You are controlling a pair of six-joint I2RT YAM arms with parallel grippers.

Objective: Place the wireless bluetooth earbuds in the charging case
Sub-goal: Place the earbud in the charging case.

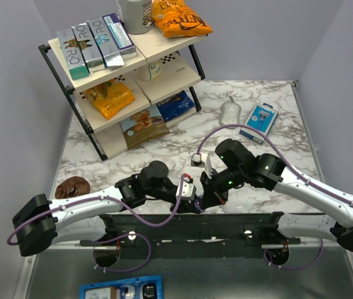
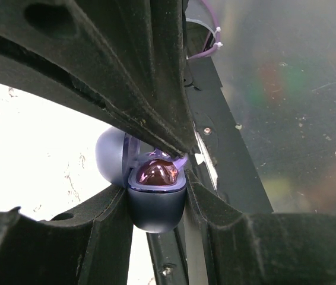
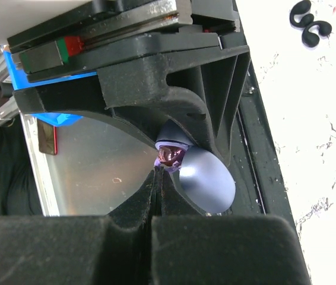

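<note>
step: seating bud (image 2: 158,172) in open case (image 2: 155,217) | left gripper (image 2: 156,199) clamped on case | right gripper (image 3: 158,176) closed, tips at bud | next: likely a gentle, straight press; other bud unseen

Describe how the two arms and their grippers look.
The left arm and right arm have white tubular links between bulky black joints. A purple cable loops along each. The left gripper and right gripper have matte black moulded fingers.

Navy charging case (image 2: 156,211), glossy dark earbud (image 2: 157,172), grey-veined white marble table (image 1: 183,134)
</note>
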